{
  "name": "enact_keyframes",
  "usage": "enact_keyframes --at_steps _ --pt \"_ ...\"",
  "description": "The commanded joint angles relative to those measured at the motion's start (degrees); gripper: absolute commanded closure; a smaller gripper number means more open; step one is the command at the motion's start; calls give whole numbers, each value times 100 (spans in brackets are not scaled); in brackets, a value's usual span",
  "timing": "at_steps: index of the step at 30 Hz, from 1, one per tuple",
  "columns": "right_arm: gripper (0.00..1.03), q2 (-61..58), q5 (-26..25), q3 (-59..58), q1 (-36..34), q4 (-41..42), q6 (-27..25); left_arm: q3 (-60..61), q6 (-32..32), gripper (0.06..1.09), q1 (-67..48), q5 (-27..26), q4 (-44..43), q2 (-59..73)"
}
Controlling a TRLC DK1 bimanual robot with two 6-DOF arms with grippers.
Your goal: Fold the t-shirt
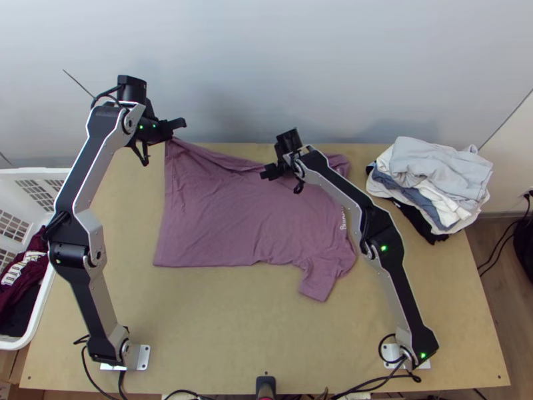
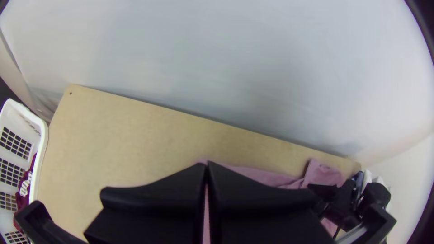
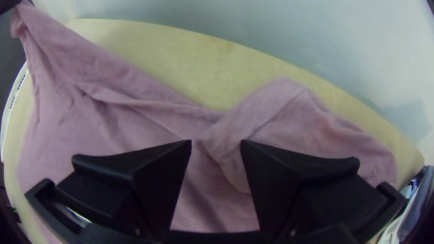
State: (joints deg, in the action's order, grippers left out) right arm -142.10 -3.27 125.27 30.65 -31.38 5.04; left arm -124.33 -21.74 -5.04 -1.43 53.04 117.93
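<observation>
The mauve t-shirt [image 1: 233, 213] lies mostly spread on the table, one sleeve toward the near edge at the right. At its far left corner my left gripper [image 1: 174, 131] is shut on the cloth, lifting that corner so the far edge slants up in a ridge. In the left wrist view the fingertips of my left gripper [image 2: 206, 166] meet over the shirt [image 2: 266, 176]. My right gripper [image 1: 272, 172] is over the shirt's far edge, near the other sleeve. In the right wrist view my right gripper [image 3: 216, 143] stands open above creased cloth [image 3: 280, 117], with nothing held.
A stack of folded clothes [image 1: 433, 177] sits at the table's far right. A white basket [image 1: 41, 307] with dark clothes is beyond the left edge. A pale wall [image 1: 266, 60] stands behind the table. Bare wood [image 1: 233, 327] lies between the arms' bases.
</observation>
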Motion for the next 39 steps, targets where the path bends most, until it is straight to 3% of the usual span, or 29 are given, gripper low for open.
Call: enact_keyframes --at_steps 1,5,7,11,15,19,21,25,27,39 --pt "79 -46 -25 129 -33 17 -187 -47 3 104 3 3 5 -7" --pt "85 -54 -25 111 -68 9 -223 -56 -6 104 -6 3 5 2" --pt "100 -54 -25 120 -86 9 -302 -56 -6 104 -6 -6 5 -7" --pt "99 -46 -25 164 -174 9 -249 -56 -6 104 3 3 31 -16" --pt "61 -28 2 182 -200 -44 -135 -56 3 104 12 3 49 -7" --pt "31 7 46 226 -156 -88 -47 -56 3 104 3 3 49 -7" --pt "20 104 46 252 -130 -141 358 -56 3 104 -6 3 49 -7" --pt "19 359 46 278 -24 -193 727 -47 3 104 -24 3 49 2" --pt "13 368 46 305 37 -229 788 -47 3 104 -41 3 58 20" --pt "6 157 46 296 204 -484 771 -100 -15 104 -94 3 58 28"
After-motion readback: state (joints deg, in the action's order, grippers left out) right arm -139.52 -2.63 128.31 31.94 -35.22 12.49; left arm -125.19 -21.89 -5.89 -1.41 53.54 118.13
